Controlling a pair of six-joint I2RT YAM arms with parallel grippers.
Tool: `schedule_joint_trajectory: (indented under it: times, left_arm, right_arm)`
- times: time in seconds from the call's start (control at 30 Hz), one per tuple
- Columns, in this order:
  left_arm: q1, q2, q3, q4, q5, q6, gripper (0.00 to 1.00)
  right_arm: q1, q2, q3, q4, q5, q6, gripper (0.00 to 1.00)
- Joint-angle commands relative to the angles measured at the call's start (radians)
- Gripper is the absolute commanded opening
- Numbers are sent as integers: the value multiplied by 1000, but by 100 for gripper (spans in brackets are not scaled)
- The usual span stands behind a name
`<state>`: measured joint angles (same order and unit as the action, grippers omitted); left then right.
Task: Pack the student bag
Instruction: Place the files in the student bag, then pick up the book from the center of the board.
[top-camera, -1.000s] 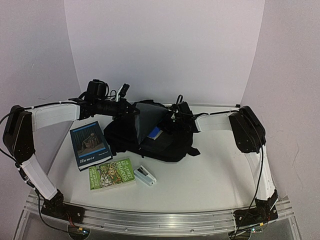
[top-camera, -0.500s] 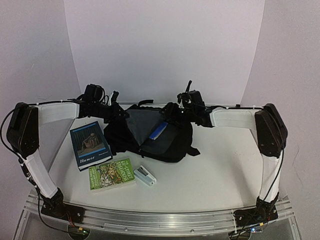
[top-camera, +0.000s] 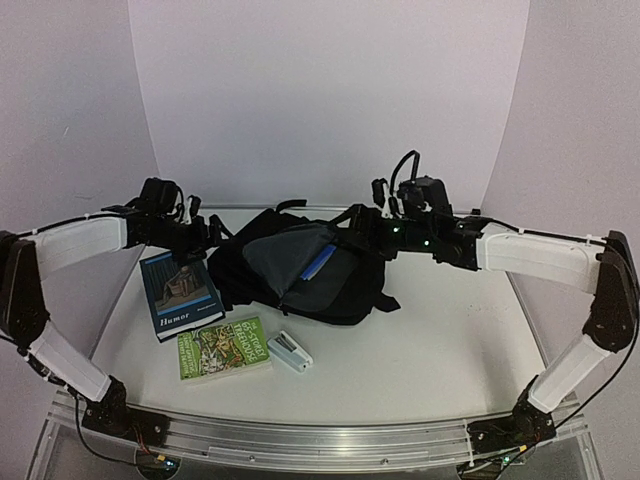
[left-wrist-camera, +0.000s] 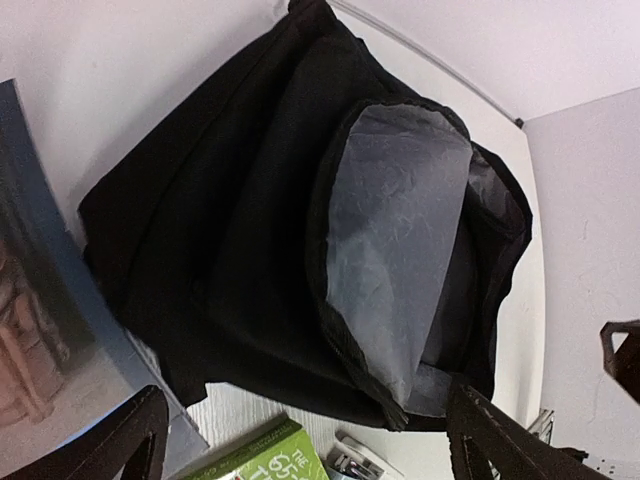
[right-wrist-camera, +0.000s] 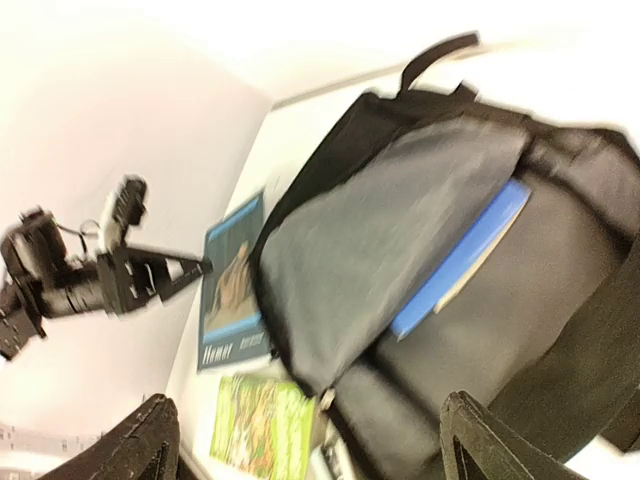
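Lying at the far middle of the table (top-camera: 430, 350), the student bag (top-camera: 300, 285) sits between the two arms. The left gripper (top-camera: 205, 235) hovers just off its left edge and the right gripper (top-camera: 352, 224) by its upper right corner. Both spread their fingers wide and grasp nothing. A blue book (top-camera: 317, 263) pokes from the bag's grey-lined opening. A "Humor" book (top-camera: 180, 290) lies just beside the bag under the left gripper, with a green book (top-camera: 223, 348) and a small white device (top-camera: 290, 351) in front.
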<state>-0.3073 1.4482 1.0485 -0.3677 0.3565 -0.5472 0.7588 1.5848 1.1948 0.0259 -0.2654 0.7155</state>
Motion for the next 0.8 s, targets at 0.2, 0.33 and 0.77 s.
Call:
schedule_joint_trajectory:
  times: [0.2, 0.33, 0.77]
  left_arm:
    - [5, -353, -362, -170, -121, -372, 100]
    - [5, -456, -474, -225, -143, -451, 100]
    - [5, -407, -575, -194, -124, -465, 92]
  right_arm:
    - [318, 86, 36, -24, 102, 113, 84]
    - [406, 241, 120, -24, 92, 148, 80]
    - [461, 479, 215, -112, 134, 234, 71]
